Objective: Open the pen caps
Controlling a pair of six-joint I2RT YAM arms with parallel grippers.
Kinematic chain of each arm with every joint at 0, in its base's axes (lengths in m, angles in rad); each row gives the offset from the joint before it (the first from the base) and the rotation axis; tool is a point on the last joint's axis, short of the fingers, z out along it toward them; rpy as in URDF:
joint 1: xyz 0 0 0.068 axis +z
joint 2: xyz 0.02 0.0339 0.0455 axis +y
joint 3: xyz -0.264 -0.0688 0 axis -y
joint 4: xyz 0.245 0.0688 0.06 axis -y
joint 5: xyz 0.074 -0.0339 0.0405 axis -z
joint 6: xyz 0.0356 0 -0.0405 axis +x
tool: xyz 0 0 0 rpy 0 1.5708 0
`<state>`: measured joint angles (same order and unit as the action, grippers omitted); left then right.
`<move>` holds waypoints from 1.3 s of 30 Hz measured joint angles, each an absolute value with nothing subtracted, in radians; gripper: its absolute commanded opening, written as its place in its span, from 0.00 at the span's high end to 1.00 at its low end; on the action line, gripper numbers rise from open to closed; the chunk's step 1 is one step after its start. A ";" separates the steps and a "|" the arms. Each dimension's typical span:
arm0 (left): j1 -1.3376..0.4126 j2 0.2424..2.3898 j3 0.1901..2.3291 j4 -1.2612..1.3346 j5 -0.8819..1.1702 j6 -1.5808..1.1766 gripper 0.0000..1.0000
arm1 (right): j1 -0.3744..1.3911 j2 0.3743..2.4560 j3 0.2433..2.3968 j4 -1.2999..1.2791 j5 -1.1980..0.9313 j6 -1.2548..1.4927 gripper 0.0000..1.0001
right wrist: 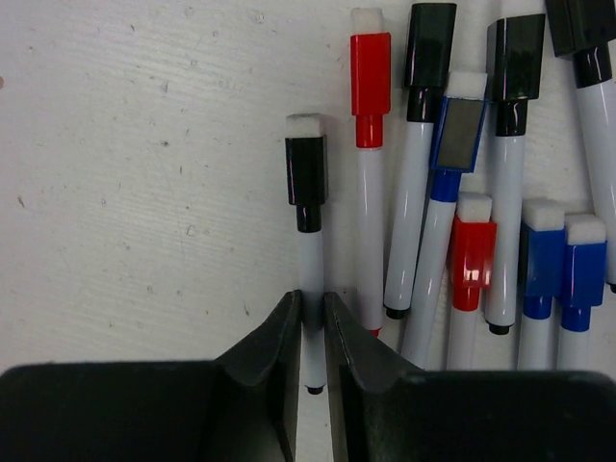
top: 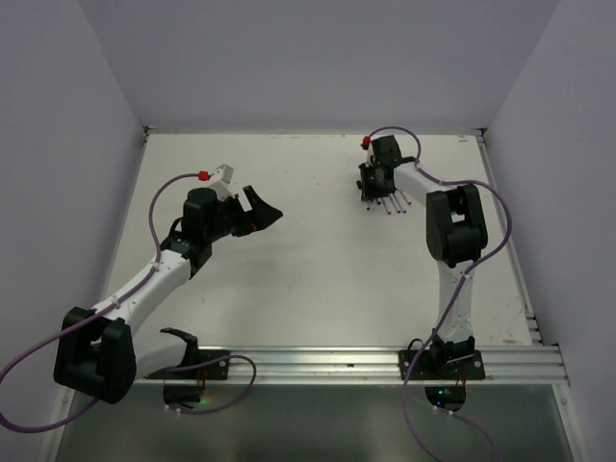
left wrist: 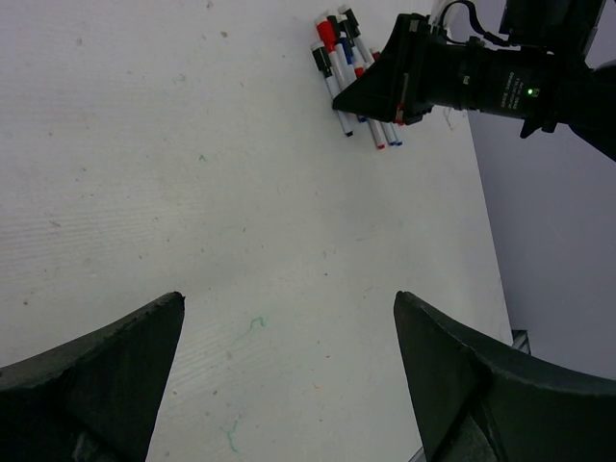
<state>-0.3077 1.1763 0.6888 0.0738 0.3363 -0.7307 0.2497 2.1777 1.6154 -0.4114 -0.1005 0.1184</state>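
Observation:
Several pens lie bunched on the table in the right wrist view, all capped. My right gripper (right wrist: 310, 308) is shut on the white barrel of the leftmost pen (right wrist: 310, 255), which has a black cap (right wrist: 307, 171). Beside it lie a red-capped pen (right wrist: 371, 75), black-capped pens (right wrist: 429, 46), a blue-capped pen (right wrist: 460, 133) and others. In the top view the right gripper (top: 372, 183) is right of centre over the pens (top: 390, 204). My left gripper (top: 262, 210) is open and empty, well left of them. The left wrist view shows the pens (left wrist: 339, 58) far ahead.
The white table (top: 308, 279) has side walls and a back wall around it. A metal rail (top: 366, 364) runs along the near edge. The right arm's wrist (left wrist: 481, 82) reaches over the pens in the left wrist view.

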 measured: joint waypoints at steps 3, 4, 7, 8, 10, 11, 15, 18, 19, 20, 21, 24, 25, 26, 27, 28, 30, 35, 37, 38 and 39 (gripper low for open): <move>-0.308 1.176 0.683 0.084 0.343 -0.734 0.13 | 0.263 2.177 1.628 -0.440 -0.064 0.115 1.00; -0.308 1.176 0.678 0.091 0.348 -0.738 0.15 | 0.270 2.177 1.633 -0.455 -0.049 0.114 1.00; -0.308 1.176 0.665 0.102 0.366 -0.741 0.18 | 0.289 2.167 1.621 -0.455 -0.016 0.114 1.00; -0.308 1.176 0.662 0.106 0.373 -0.740 0.20 | 0.296 2.150 1.597 -0.444 -0.013 0.114 1.00; -0.308 1.176 0.660 0.112 0.388 -0.741 0.26 | 0.318 2.094 1.523 -0.442 -0.007 0.114 1.00; -0.308 1.176 0.659 0.118 0.397 -0.742 0.29 | 0.331 2.062 1.489 -0.445 -0.009 0.115 1.00; -0.307 1.176 0.646 0.182 0.459 -0.757 0.32 | 0.425 1.835 1.294 -0.429 -0.062 0.139 1.00; -0.308 1.176 0.615 0.260 0.509 -0.797 0.31 | 0.512 1.618 1.170 -0.400 -0.110 0.174 1.00; -0.313 1.176 0.606 0.277 0.515 -0.806 0.31 | 0.541 1.555 1.139 -0.385 -0.128 0.191 1.00; -0.320 1.176 0.598 0.290 0.516 -0.820 0.31 | 0.564 1.507 1.117 -0.374 -0.141 0.205 1.00; -0.331 1.177 0.592 0.300 0.517 -0.828 0.31 | 0.590 1.453 1.092 -0.357 -0.155 0.222 1.00; -0.387 1.182 0.583 0.342 0.511 -0.856 0.33 | 0.663 1.352 1.048 -0.326 -0.176 0.271 1.00; -0.403 1.182 0.574 0.366 0.513 -0.874 0.34 | 0.683 1.335 1.040 -0.318 -0.177 0.282 1.00; -0.413 1.182 0.565 0.386 0.516 -0.884 0.34 | 0.704 1.322 1.034 -0.314 -0.178 0.295 1.00; -0.421 1.183 0.553 0.409 0.518 -0.903 0.34 | 0.725 1.313 1.029 -0.311 -0.178 0.305 1.00; -0.424 1.183 0.540 0.431 0.519 -0.920 0.35 | 0.744 1.307 1.025 -0.309 -0.178 0.315 1.00; -0.424 1.183 0.520 0.461 0.518 -0.952 0.36 | 0.775 1.303 1.023 -0.309 -0.176 0.328 1.00; -0.428 1.183 0.504 0.516 0.518 -1.005 0.37 | 0.828 1.302 1.023 -0.297 -0.172 0.352 1.00; -0.428 1.183 0.504 0.526 0.517 -1.016 0.39 | 0.844 1.301 1.023 -0.288 -0.168 0.359 1.00; -0.428 1.183 0.503 0.532 0.517 -1.021 0.41 | 0.851 1.301 1.023 -0.283 -0.167 0.361 1.00; -0.428 1.183 0.503 0.538 0.518 -1.030 0.41 | 0.857 1.301 1.023 -0.277 -0.165 0.364 1.00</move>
